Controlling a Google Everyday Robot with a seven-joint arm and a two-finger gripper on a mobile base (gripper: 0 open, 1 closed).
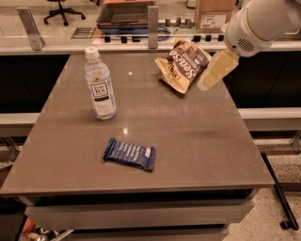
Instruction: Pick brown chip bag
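The brown chip bag point(184, 66), crinkly dark brown and tan with white lettering, lies on the grey table point(197, 141) at the far right. My gripper point(214, 73) hangs from the white arm at the upper right, just right of the bag and well above the table. It touches nothing that I can see.
A clear bottle with a white cap point(99, 85) stands upright at the far left. A flat blue wrapped bar point(130, 154) lies near the table's front middle. A counter with a cardboard box point(214, 14) and trays runs behind the table.
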